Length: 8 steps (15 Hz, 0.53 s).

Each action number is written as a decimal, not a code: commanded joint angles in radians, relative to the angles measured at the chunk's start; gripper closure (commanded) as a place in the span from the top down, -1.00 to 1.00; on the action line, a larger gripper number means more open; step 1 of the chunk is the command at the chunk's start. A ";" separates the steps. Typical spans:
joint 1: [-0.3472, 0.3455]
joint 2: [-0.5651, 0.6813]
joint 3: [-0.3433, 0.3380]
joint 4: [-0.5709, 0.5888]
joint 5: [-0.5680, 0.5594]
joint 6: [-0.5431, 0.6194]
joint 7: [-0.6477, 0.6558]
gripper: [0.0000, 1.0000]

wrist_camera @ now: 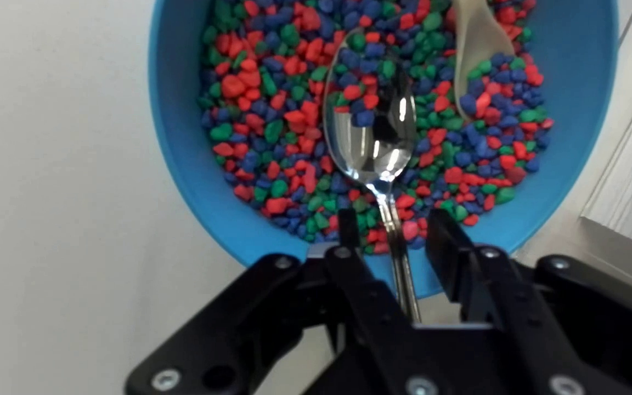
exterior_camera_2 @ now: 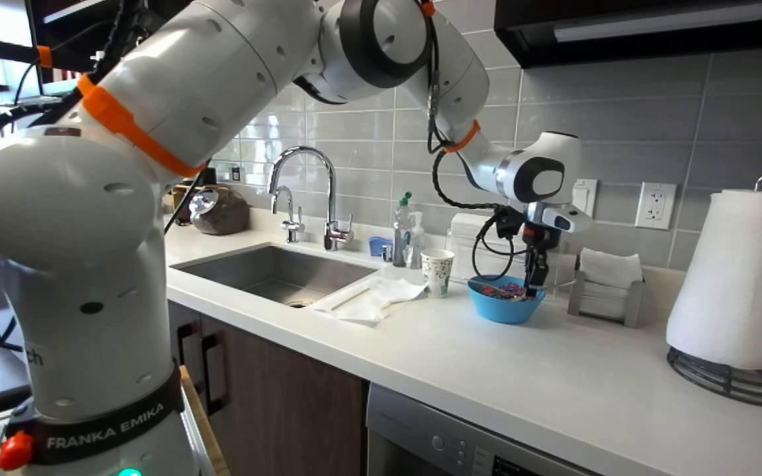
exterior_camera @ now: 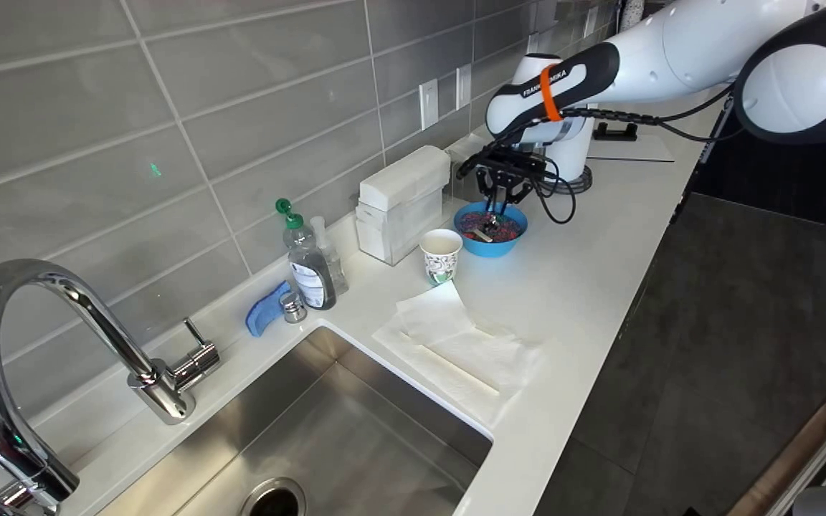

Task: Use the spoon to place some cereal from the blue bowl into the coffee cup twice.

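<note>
The blue bowl [wrist_camera: 184,159] holds the cereal [wrist_camera: 294,137], loose bits in red, green and blue. A metal spoon [wrist_camera: 391,137] lies on top with a few bits in its tip, its handle running toward the gripper. My gripper [wrist_camera: 393,224] is over the bowl's rim with the handle between its fingers; gaps show on both sides, so the jaws stand open. A pale second utensil [wrist_camera: 478,44] is partly buried in the cereal. In both exterior views the coffee cup [exterior_camera: 441,254] [exterior_camera_2: 436,272], white with dark scrolls and a green mark, stands beside the bowl; its inside is partly visible in the first.
White paper sheets [exterior_camera: 456,344] lie between the cup and the sink [exterior_camera: 370,444]. A white box [exterior_camera: 406,204] stands behind by the wall, near a green-capped soap bottle [exterior_camera: 309,265]. A napkin holder [exterior_camera_2: 606,291] and paper-towel roll [exterior_camera_2: 731,277] are on the bowl's far side from the cup.
</note>
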 commanded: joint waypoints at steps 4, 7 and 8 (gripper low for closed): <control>0.013 0.026 -0.006 0.008 -0.007 0.047 -0.072 -0.30; 0.016 0.033 -0.011 0.005 -0.011 0.047 -0.088 -0.46; 0.017 0.035 -0.013 0.004 -0.013 0.048 -0.091 -0.67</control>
